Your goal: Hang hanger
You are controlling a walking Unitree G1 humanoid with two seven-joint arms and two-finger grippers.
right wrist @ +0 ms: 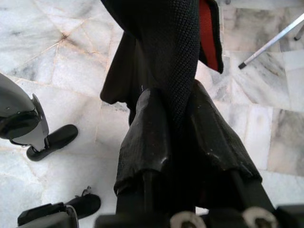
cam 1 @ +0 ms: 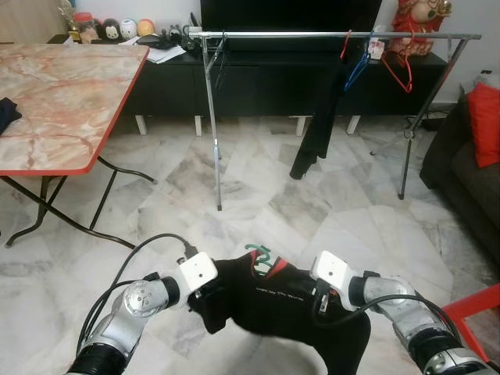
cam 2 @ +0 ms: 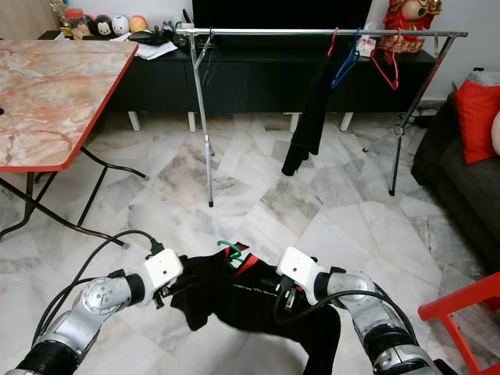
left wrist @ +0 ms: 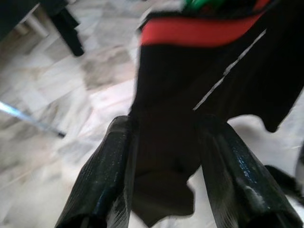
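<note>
Marble floor (cam 1: 258,195) stretches ahead of us to a long metal clothes rail (cam 1: 328,34) standing well apart from where we are, in front of a dark cabinet (cam 1: 258,78). To our left is a red-edged folding surface (cam 1: 62,94); a sofa (cam 1: 469,172) with a red cushion sits on our right. On the rail hang a black garment (cam 1: 320,117) and a few bare hangers, one blue (cam 1: 355,70) and one red (cam 1: 398,66).

Between our arms we carry a black shirt (cam 1: 269,301) with a red inner collar, stretched low over the floor. A green hanger hook (cam 1: 259,254) pokes up from its neck, so the hanger sits inside the shirt. Our left hand (left wrist: 164,156) is open at one shoulder of the shirt, not gripping it. Our right hand (right wrist: 183,137) is clamped onto the other shoulder, cloth bunched over it.

We judge the carry is only begun. We hold cloth, not the hanger itself, so the hanger could slip out of the neck while we walk. The loose hem hangs low and could drag. At the rail, the small hook may miss or foul the hangers there.
</note>
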